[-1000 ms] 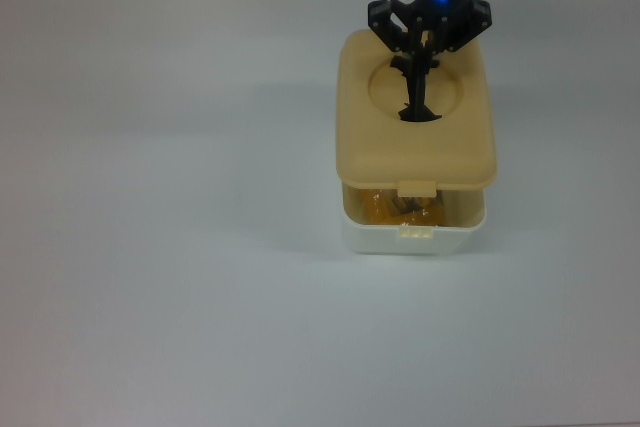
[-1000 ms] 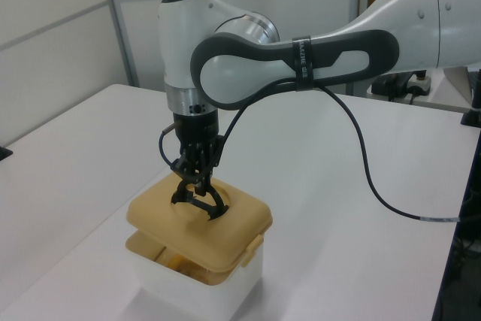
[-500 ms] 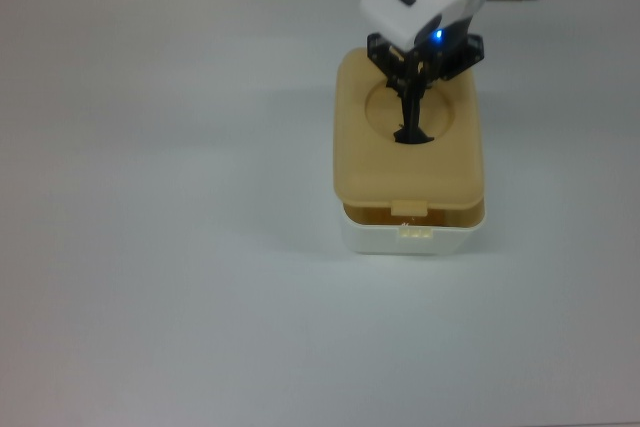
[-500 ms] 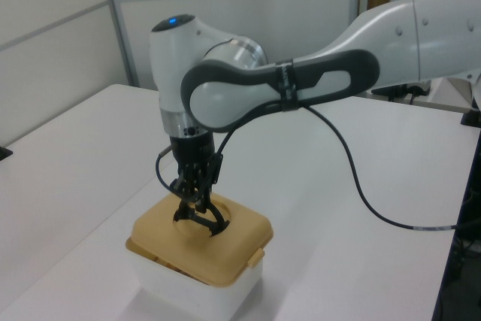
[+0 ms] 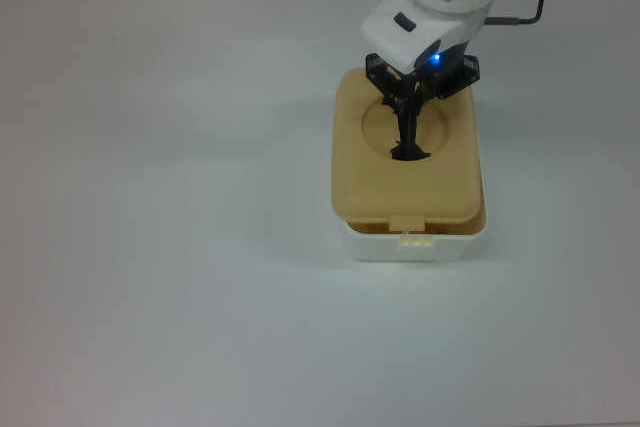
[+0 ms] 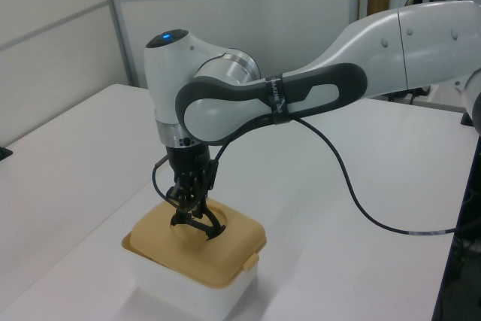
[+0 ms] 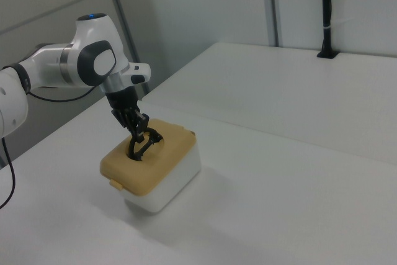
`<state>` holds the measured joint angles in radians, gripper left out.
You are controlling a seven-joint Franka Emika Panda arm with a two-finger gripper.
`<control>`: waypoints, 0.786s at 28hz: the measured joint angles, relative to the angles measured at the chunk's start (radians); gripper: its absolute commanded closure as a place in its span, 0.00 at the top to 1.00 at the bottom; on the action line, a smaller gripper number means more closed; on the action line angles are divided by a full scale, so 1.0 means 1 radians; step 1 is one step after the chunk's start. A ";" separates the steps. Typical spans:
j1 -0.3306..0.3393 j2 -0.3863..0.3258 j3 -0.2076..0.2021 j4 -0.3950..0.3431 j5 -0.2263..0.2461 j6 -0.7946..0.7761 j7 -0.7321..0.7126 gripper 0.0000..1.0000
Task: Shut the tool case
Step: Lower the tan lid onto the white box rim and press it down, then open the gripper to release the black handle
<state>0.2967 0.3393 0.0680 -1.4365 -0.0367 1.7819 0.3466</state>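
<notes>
Tan lid [image 5: 408,172] sits on the white tool case [image 5: 415,243], seemingly almost fully closed.

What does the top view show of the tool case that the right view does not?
Only the top view shows the lid's front tab lined up over the latch tab on the white tub, with a thin gap between lid and tub. Only the right view shows the tub's full side wall and the lid's tab end-on at the right view's left. Both show the gripper shut on the black handle in the lid's round recess.
</notes>
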 measured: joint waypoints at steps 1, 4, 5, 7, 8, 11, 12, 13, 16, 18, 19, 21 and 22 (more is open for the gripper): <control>0.000 0.001 0.000 0.003 0.000 0.000 0.000 0.00; 0.001 0.004 0.000 0.010 0.000 0.000 0.000 0.00; 0.002 0.005 0.000 0.013 0.000 0.000 0.000 0.00; 0.003 0.006 0.000 0.021 0.000 0.000 0.000 0.00; 0.003 0.006 0.000 0.024 0.000 0.000 0.000 0.00; 0.004 0.006 0.000 0.037 0.000 0.000 0.000 0.05; 0.005 0.006 0.000 0.040 0.000 0.000 0.000 0.31; 0.005 0.006 0.000 0.042 0.000 0.000 0.000 0.69; 0.006 0.006 0.000 0.048 0.000 0.000 0.000 1.00; 0.006 0.006 0.000 0.049 0.000 0.000 0.000 1.00; 0.006 0.006 0.000 0.049 0.000 0.000 0.000 1.00; 0.006 0.006 0.000 0.049 0.000 0.000 0.000 1.00; 0.006 0.006 0.000 0.049 0.000 0.000 0.000 1.00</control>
<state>0.3022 0.3452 0.0677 -1.3877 -0.0364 1.7822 0.3466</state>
